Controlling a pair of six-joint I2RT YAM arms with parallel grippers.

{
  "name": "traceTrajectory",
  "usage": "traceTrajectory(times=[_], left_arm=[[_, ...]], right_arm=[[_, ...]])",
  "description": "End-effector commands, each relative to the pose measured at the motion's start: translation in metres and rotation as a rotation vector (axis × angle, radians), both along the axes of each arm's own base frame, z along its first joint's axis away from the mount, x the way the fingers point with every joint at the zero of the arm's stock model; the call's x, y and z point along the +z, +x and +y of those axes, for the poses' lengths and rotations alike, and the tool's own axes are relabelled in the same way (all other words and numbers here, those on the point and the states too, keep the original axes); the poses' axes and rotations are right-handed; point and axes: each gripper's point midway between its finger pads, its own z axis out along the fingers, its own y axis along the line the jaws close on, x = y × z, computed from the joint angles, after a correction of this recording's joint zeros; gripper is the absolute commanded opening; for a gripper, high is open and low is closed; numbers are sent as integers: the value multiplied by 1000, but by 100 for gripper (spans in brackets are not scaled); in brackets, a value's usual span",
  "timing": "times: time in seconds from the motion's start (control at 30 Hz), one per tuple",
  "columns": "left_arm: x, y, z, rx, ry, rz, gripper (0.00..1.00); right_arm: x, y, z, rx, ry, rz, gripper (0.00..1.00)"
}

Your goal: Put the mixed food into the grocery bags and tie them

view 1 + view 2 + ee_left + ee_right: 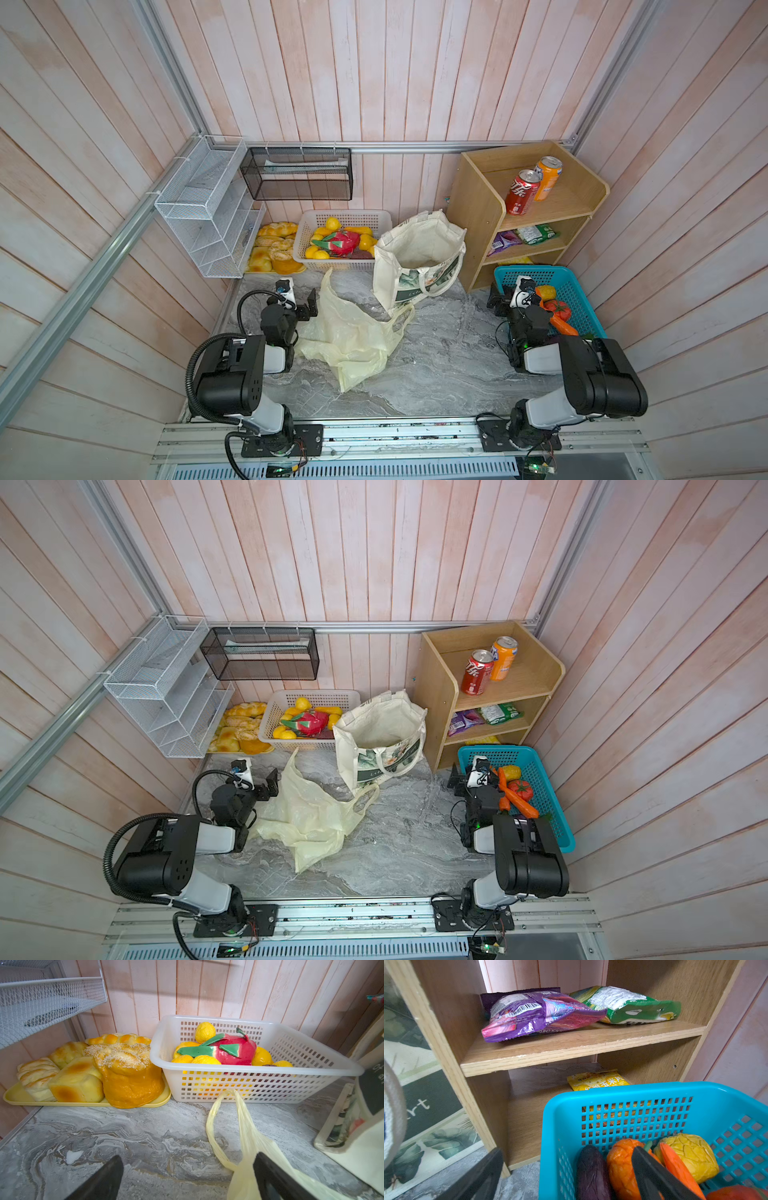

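The right gripper (568, 1150), jaws wide and empty, faces the purple snack packet (537, 1014) lying crosswise ahead and above it on the shelf (571, 1047).

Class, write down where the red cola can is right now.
In both top views the red cola can stands upright at the back right, on the top shelf of the wooden rack, beside the orange soda can.

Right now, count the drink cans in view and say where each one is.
2. The red cola can stands on the wooden shelf's top level; the orange soda can stands beside it, nearer the wall. More could hide inside the tote.
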Motion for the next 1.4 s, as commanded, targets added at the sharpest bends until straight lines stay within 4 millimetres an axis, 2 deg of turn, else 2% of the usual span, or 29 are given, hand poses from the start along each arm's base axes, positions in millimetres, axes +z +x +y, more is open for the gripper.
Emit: traceTrajectory(times=[0.0, 1.2, 1.27, 1.37], left_arm=[[10, -1, -1, -8, 10, -39, 100], [10, 1, -2, 31, 40, -37, 100], [11, 1, 1, 49, 35, -38, 100], [19, 8, 18, 142, 9, 0, 100]], right_arm=[[-16, 0, 6, 30, 6, 62, 98], [-15, -1, 5, 28, 8, 62, 98], [-9, -3, 5, 24, 13, 35, 98], [9, -7, 4, 17, 2, 7, 98]])
